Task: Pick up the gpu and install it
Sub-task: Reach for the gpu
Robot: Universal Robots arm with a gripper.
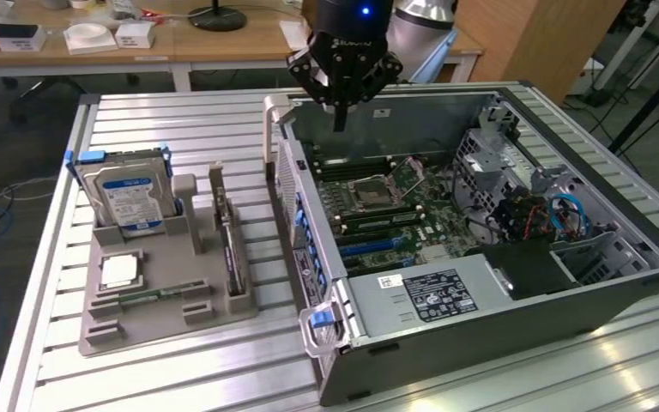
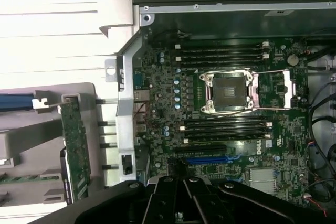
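The gpu (image 1: 233,251) stands on its long edge in a slot of the grey holder (image 1: 147,330) on the exterior view's left, beside the open computer case (image 1: 444,360). In the wrist view the gpu (image 2: 76,148) appears as a thin green-edged card in the same holder. My gripper (image 1: 339,120) hangs above the inside of the case, well away from the gpu, its fingers shut together with nothing between them. In the wrist view my gripper (image 2: 182,178) hovers over the motherboard (image 2: 157,103), close to the blue expansion slot (image 2: 207,159).
A silver hard drive (image 1: 129,199) with a blue-white label and a square processor chip (image 1: 119,271) sit in the grey holder. Inside the case lie the processor socket (image 1: 370,193), memory sticks, a power supply (image 1: 438,296) and cables (image 1: 559,215). A desk stands behind.
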